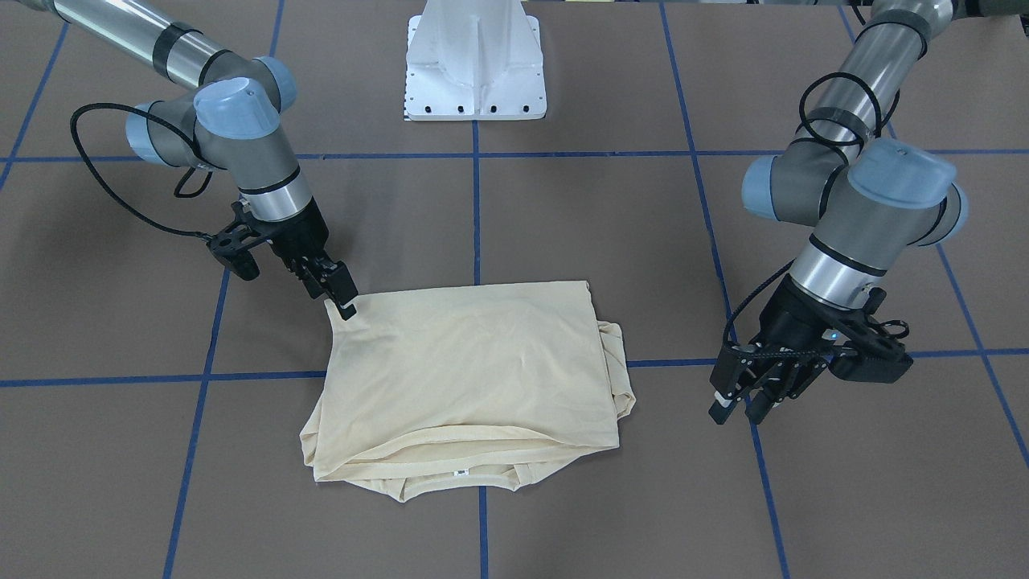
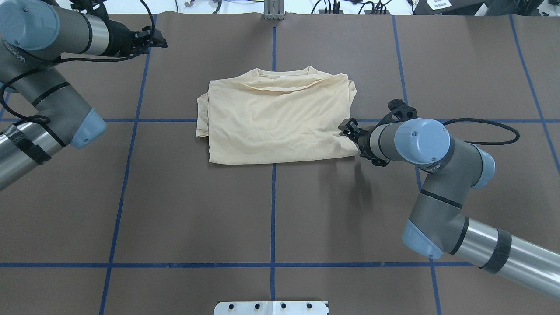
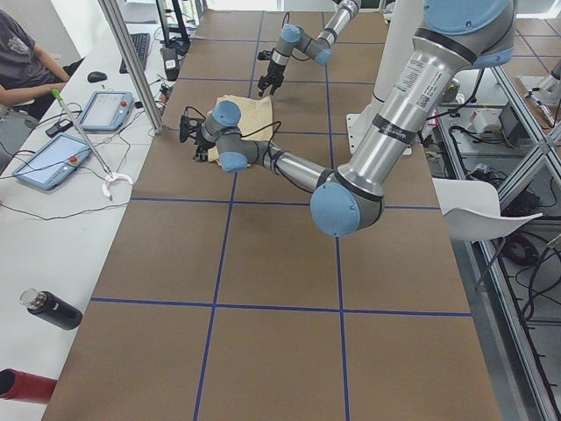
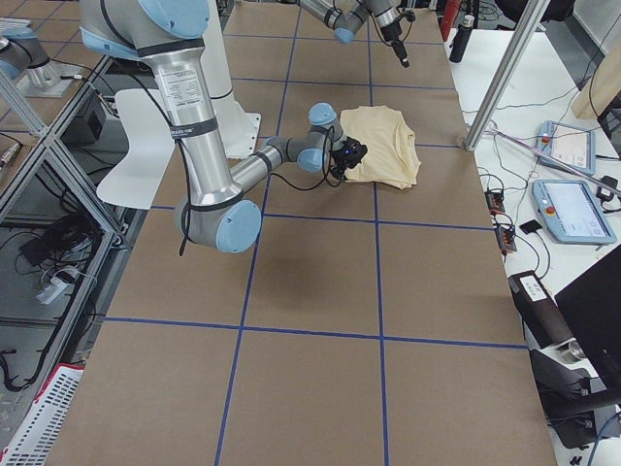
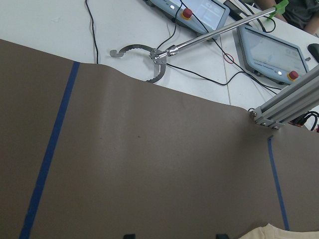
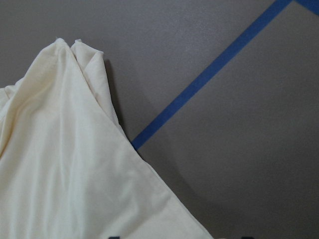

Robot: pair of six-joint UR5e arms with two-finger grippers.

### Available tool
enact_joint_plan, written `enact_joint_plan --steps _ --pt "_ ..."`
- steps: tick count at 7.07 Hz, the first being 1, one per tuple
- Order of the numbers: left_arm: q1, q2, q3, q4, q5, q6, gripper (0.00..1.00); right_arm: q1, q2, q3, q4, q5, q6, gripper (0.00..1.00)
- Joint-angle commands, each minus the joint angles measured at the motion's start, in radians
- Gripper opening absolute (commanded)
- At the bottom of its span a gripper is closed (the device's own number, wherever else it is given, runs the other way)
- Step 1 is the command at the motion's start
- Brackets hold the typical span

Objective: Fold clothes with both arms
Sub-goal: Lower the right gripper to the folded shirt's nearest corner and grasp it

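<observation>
The pale beige T-shirt [image 1: 474, 378] lies folded into a rough rectangle in the middle of the table [image 2: 275, 122], with its collar and small white label [image 1: 461, 473] on the side away from the robot. No print shows. My right gripper [image 1: 344, 304] is open, low at the shirt's near corner on my right [image 2: 346, 129]. In the right wrist view the fabric [image 6: 65, 164] lies flat between the spread fingertips. My left gripper [image 1: 739, 412] is open and empty, above bare table well left of the shirt [image 2: 159, 40]. The left wrist view shows only a sliver of the shirt [image 5: 271, 232].
The white pedestal [image 1: 474, 72] stands at the robot's side of the table. Blue tape lines [image 2: 273, 197] grid the brown surface. Past the far edge are teach pendants [image 5: 271, 52], a metal grabber tool [image 5: 149, 55] and an aluminium post [image 5: 284, 107]. An operator [image 3: 22, 61] sits there.
</observation>
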Motion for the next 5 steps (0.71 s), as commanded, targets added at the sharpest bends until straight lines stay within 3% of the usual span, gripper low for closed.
enact_joint_plan --steps 1,2,3,4,5 --pt "0.001 0.000 0.001 0.001 0.000 0.000 0.62 -0.010 -0.005 -0.011 -0.001 -0.002 -0.001 0.56" --pt "0.001 0.000 0.001 0.001 0.000 0.000 0.62 -0.012 -0.007 -0.011 -0.001 -0.002 0.001 0.39" --pt "0.001 0.000 0.004 0.001 0.000 0.000 0.62 -0.010 -0.007 -0.008 -0.001 0.000 0.001 0.07" --pt "0.003 0.000 0.005 -0.001 -0.001 0.000 0.62 -0.010 -0.008 -0.005 0.001 0.001 -0.001 0.00" --pt "0.004 -0.001 0.005 -0.001 -0.003 0.000 0.62 -0.009 -0.032 0.023 0.002 0.005 -0.001 0.00"
